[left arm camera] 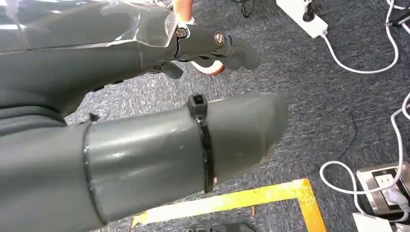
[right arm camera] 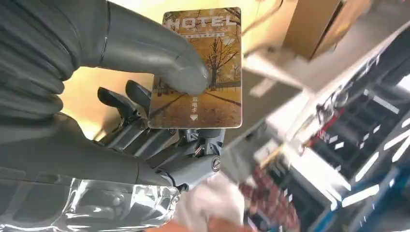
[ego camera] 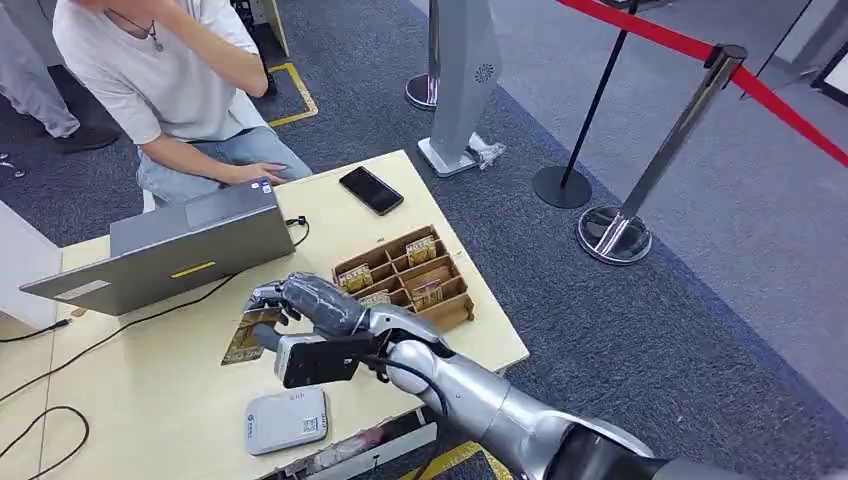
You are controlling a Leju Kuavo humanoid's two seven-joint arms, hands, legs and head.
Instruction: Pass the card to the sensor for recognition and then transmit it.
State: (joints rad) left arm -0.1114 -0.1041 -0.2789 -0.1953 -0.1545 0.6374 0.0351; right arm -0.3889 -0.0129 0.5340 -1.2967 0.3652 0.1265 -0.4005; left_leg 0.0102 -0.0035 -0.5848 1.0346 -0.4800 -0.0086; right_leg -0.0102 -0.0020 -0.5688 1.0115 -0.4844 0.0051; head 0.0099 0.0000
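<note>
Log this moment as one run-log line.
right hand: holds card above table | reader: near table's front edge, card not on it | left hand: hangs over floor, holds nothing

laptop [ego camera: 190, 245] left of tray [ego camera: 410, 280], phone [ego camera: 371, 190] behind tray

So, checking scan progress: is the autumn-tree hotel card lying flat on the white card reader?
No: the right hand holds the card above the table, apart from the reader.

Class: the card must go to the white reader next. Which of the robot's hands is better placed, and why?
Right. The right hand already holds the card above the table, near the white reader. The left hand hangs over the carpet, holding nothing.
</note>
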